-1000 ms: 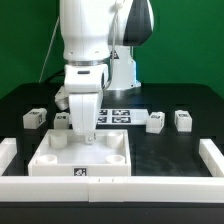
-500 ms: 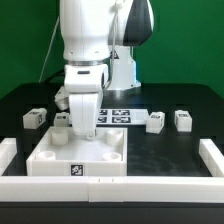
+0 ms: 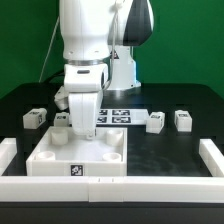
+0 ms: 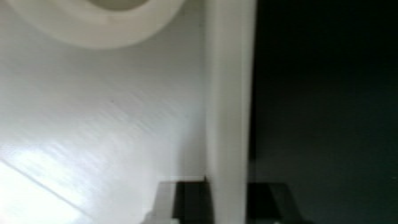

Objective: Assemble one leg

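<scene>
So in the exterior view the arm is parked right over the big white tray piece (image 3: 45,158), with the fingers (image 3: 86,132) hanging down at the tray's 12 o'clock edge. They're clenched on the tray's wall.

The nearest leg (image 3: 62,120) sits on the black counter (image 3: 170,150) just beside the fingers at their 9 o'clock, with a second leg (image 3: 34,118) further out the same way. The third leg (image 3: 155,122) and fourth leg (image 3: 183,120) are well apart at 3 o'clock.

The marker board (image 3: 122,115) lies behind the fingers at about 1 o'clock. White rails (image 3: 212,155) fence the counter's sides and front.

The wrist view is blurry: tray surface, a round socket (image 4: 125,10), the dark counter alongside and the fingers on both sides of the tray's wall.
</scene>
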You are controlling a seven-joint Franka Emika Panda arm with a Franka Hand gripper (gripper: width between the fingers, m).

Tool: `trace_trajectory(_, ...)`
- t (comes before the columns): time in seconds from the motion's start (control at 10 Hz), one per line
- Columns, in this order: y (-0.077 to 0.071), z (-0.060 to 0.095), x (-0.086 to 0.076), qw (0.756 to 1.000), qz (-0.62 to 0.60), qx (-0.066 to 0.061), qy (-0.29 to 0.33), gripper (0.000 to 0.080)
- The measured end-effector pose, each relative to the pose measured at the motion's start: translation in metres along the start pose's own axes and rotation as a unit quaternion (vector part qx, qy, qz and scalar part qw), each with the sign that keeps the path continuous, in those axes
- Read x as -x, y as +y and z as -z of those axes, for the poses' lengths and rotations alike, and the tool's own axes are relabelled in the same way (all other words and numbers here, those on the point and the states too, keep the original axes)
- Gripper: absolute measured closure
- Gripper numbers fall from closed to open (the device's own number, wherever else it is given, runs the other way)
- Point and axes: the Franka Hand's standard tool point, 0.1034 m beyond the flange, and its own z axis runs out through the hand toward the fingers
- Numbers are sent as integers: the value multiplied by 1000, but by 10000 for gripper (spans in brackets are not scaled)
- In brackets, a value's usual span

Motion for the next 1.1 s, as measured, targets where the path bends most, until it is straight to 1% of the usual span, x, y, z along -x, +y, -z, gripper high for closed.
trace_trajectory(0.1,1,0,-3,1000,-1,0,0,738)
trace_trajectory(0.5,17,1,-71,1000,2,6,11,738)
trace_trajectory(0.6,22,2,-85,1000,4,6,13,738)
trace_trajectory(0.7,27,3,-96,1000,3,5,14,738)
trace_trajectory(1.0,27,3,-94,1000,2,5,14,738)
trace_trajectory(1.1,27,3,-96,1000,4,6,15,738)
